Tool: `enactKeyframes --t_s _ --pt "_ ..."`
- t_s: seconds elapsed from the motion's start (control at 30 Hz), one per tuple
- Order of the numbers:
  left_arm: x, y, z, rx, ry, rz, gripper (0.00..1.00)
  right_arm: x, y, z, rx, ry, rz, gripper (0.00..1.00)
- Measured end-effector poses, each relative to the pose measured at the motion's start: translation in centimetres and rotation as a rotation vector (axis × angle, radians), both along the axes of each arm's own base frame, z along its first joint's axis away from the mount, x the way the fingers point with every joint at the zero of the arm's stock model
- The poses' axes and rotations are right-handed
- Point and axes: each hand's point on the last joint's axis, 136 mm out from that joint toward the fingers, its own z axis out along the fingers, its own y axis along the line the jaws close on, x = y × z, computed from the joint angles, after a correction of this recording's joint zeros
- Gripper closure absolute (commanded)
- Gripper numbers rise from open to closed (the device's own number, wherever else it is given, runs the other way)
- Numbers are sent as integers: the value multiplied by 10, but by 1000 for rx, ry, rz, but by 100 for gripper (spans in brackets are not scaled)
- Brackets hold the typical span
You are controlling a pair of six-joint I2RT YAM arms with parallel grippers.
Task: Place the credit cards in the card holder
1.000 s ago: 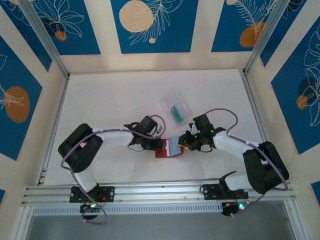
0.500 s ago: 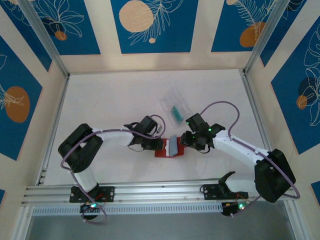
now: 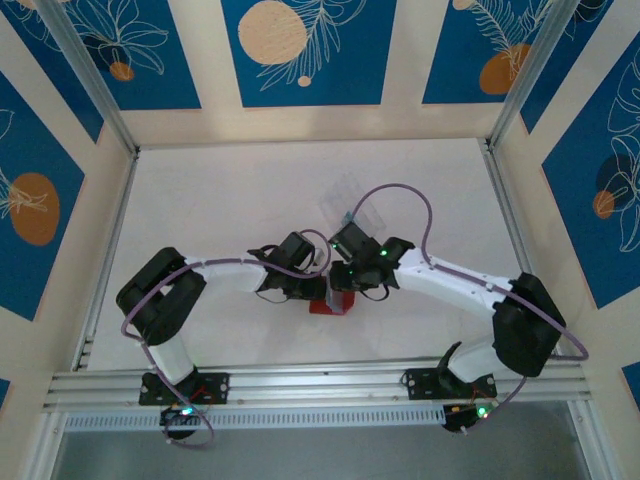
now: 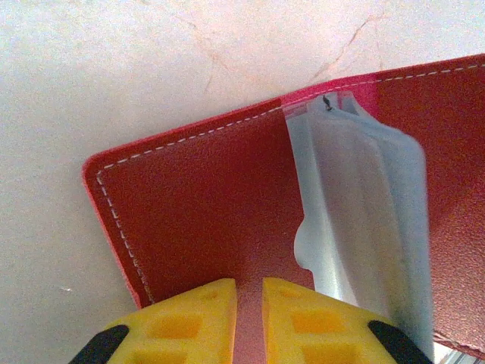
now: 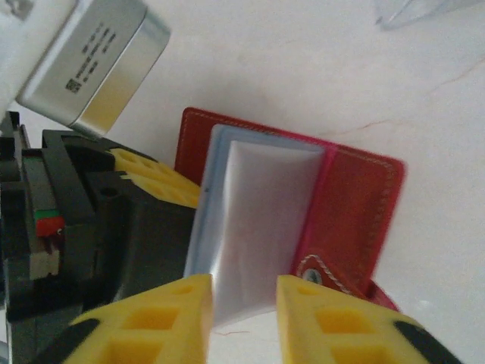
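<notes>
Tally: one flat red grained card holder point(image 3: 320, 306), lying opened on the white table point(image 3: 230, 190); one stack of cloudy translucent plastic sleeves point(image 4: 356, 220) fixed along its middle fold; one clear, hard plastic case point(image 3: 352, 197); and two grippers with blocky yellow fingertips.

The card holder lies in the middle of the table, between the two arms, with the clear case farther back and partly under the right arm.

The left gripper point(image 3: 318, 287) sits at the card holder's left flap. In the left wrist view its fingertips point(image 4: 182, 330) are pressed almost together, with only a thin slit between them. The face of the red flap point(image 4: 204, 212) shows through that slit, and this gripper does not pinch the flap.

The right gripper point(image 3: 340, 292) comes in from the other side. In the right wrist view its fingertips point(image 5: 155, 322) stand apart, with the near edge of the sleeve stack point(image 5: 261, 205) lying between them. Whether they press on it cannot be told.

The red cover point(image 5: 356, 197) has a pebbled, leather-like surface, rounded corners and pale stitching point(image 4: 174, 144) along its rim. A small round metal snap point(image 5: 311, 267) sits on its right half. The sleeves are smooth, bulging and rectangular, with a curved notch cut in one edge.
</notes>
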Motion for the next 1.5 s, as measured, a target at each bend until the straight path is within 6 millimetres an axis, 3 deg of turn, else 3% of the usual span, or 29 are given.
enactKeyframes --t_s 0.27,0.57,0.73,0.93,1.23,1.5 --pt "0 2 -3 4 -3 3 83 -13 8 -10 -75 -18 98 42" --pt "0 5 -5 13 -6 3 83 -18 4 -18 -149 -59 135 35" --pt "2 3 -2 0 -8 9 83 -42 8 -40 -127 -17 225 32" --pt "2 3 -2 -1 -9 9 83 -51 11 -49 -97 -7 278 27" --pt "2 4 -3 2 -8 13 83 -43 12 -65 -201 -66 278 24" --pt "4 6 -3 1 -2 33 84 -24 5 -62 -290 -171 197 24"
